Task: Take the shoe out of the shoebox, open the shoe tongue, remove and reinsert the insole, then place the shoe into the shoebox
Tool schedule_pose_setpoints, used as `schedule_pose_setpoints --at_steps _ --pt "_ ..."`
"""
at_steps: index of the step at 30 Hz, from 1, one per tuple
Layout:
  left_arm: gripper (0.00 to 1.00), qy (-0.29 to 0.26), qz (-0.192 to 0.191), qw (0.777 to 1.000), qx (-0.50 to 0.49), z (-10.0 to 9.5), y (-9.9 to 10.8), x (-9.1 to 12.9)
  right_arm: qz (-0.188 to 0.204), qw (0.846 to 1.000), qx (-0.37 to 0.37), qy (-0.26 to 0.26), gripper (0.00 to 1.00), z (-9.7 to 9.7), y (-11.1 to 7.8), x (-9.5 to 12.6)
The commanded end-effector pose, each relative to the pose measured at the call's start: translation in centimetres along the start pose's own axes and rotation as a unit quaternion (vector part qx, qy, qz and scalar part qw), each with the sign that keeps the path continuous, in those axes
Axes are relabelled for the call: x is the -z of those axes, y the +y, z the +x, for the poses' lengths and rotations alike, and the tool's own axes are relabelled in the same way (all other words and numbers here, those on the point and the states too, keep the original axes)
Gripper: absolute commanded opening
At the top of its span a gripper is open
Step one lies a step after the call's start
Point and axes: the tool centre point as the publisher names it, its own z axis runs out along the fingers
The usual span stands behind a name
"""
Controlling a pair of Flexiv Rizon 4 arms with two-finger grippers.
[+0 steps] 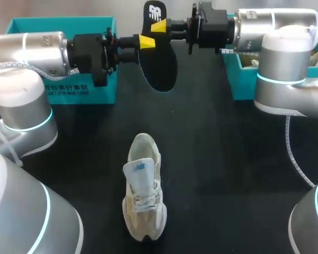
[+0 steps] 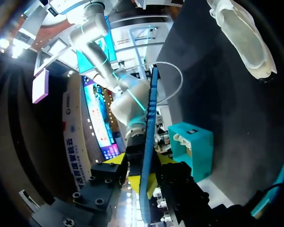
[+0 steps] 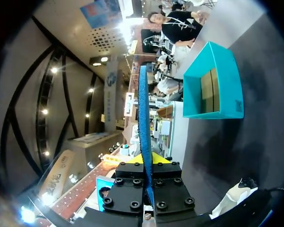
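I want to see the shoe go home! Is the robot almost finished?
About halfway. Done: the shoe sits on the table, out of the shoebox, tongue up. In hand: the left tool and right tool both grip the insole aloft. Left: slide it back in, then box the shoe.

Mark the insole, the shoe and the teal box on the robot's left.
insole (image 1: 160, 69), head view, middle of its black face.
shoe (image 1: 141, 202), head view, on the laces.
teal box (image 1: 79, 94), head view, front wall.

Cloth-and-mesh shoe (image 1: 143, 196), matt black insole (image 1: 159, 66), matt dark table (image 1: 228, 159).
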Motion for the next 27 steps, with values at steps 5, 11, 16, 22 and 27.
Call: schedule_pose_setpoints --at_steps 5,11,16,22,27 --pt "0.02 0.001 -0.014 1.0 -0.002 -0.1 -0.5 -0.4 -0.001 1.0 0.0 -0.001 0.0 0.0 0.0 -0.1" --pt "0.0 0.0 -0.019 1.0 -0.004 -0.2 -0.7 -0.5 -0.001 1.0 0.0 -0.001 0.0 0.0 0.0 -0.1" --pt "0.0 0.0 -0.019 1.0 -0.006 -0.2 -1.0 -0.5 0.0 1.0 -0.001 0.002 0.33 0.0 -0.1 -0.1" --pt "0.0 0.005 -0.019 1.0 0.005 -0.1 -1.4 1.0 -0.01 1.0 0.004 0.005 1.0 0.2 -0.9 0.7" --pt "0.0 0.01 -0.01 0.999 0.042 0.8 -2.5 3.4 -0.022 1.0 0.002 0.006 1.0 -0.2 -2.3 2.0"
